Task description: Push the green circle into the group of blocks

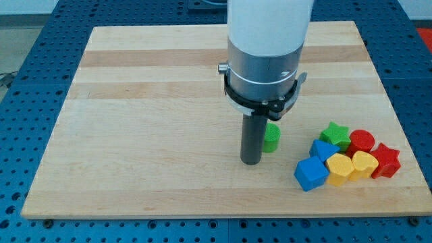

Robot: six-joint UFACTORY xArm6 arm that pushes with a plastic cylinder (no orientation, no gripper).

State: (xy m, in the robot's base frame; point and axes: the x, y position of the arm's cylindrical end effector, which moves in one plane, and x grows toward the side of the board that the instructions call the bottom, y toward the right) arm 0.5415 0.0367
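Note:
The green circle (271,138) stands on the wooden board (135,135), partly hidden behind my rod. My tip (251,162) rests on the board just left of and below the green circle, close to it. To the right sits the group: a green star (335,134), a red block (362,140), a red star (385,160), a blue block (322,149), a blue cube (310,173), a yellow block (338,169) and a yellow heart (364,164). The green circle is a short gap to the left of the group.
The board lies on a blue perforated table (27,54). The group sits near the board's lower right corner, close to its right edge (398,145). The arm's wide grey collar (262,71) hides part of the board's upper middle.

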